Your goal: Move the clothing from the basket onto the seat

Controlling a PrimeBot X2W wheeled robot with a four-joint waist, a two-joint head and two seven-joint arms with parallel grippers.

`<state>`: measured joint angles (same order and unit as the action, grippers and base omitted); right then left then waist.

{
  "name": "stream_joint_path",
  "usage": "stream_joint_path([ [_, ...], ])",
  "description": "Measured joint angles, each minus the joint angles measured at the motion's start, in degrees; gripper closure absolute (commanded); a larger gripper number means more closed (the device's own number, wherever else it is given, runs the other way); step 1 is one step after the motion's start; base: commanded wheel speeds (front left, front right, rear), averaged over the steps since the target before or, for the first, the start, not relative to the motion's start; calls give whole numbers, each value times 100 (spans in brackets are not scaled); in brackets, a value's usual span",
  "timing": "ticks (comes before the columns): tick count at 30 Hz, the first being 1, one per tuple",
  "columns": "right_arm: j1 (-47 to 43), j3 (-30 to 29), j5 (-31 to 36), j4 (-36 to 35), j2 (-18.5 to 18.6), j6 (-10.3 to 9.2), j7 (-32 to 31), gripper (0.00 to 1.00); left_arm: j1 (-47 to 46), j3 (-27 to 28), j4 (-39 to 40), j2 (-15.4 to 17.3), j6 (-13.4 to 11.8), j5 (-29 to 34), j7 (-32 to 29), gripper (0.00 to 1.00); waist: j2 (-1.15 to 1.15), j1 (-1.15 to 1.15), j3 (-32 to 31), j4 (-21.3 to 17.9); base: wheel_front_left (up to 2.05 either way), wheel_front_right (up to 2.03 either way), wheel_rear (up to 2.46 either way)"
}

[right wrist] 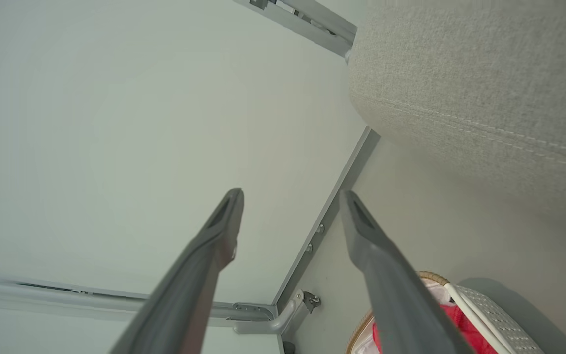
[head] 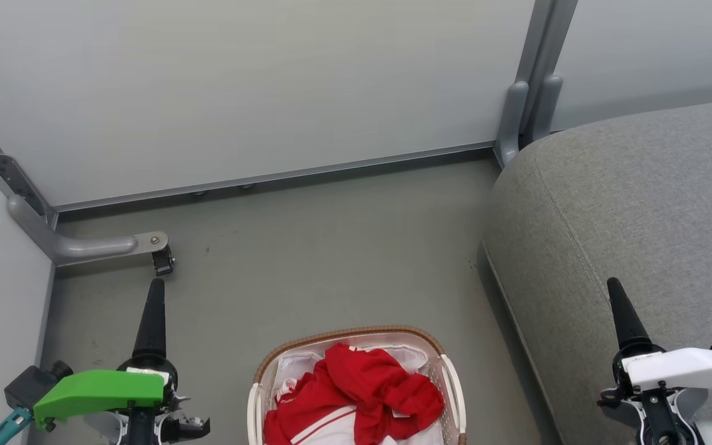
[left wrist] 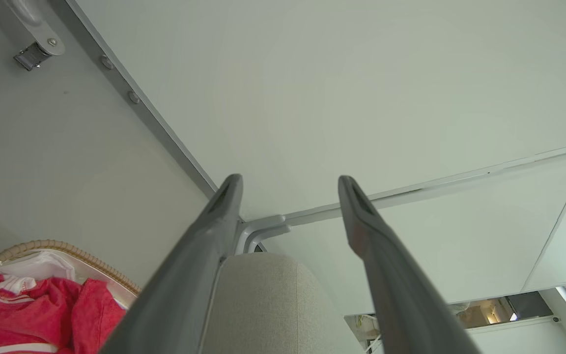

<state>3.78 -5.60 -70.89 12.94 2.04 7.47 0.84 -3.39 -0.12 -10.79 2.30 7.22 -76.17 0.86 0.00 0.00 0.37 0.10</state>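
Note:
The basket [head: 350, 332] stands on the floor at the bottom centre of the head view, its brown woven rim and white liner showing. Crumpled red clothing [head: 362, 386] with white stripes lies heaped inside it. The grey seat [head: 628, 216] rises to the right of the basket. My left gripper [head: 157, 284] hangs left of the basket and above the floor; the left wrist view shows this gripper [left wrist: 290, 179] open and holding nothing. My right gripper [head: 614, 287] hovers over the seat's near part, and in the right wrist view the gripper [right wrist: 291, 193] is open and holds nothing.
Pale wall panels close off the back and left. A grey metal post [head: 529, 93] stands at the seat's far corner. A curved metal bracket with a small foot [head: 161, 259] juts onto the grey floor [head: 331, 247] just beyond my left gripper.

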Motion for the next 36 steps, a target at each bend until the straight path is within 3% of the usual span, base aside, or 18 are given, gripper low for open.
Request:
stream_joint_path([
  [10,-69,175,1183,-282,12,1,203,0,47,-53,204,4,-19,1493,214,0,0,0,9,7,0,0,0],
  [21,-95,404,2481,-337,21,1,405,0,158,-112,246,9,-168,2704,415,0,0,0,0,-3,0,0,0],
  [36,-146,633,3734,-220,33,1,660,0,255,-278,-51,13,-230,3908,666,0,0,0,-11,2,0,0,0],
])
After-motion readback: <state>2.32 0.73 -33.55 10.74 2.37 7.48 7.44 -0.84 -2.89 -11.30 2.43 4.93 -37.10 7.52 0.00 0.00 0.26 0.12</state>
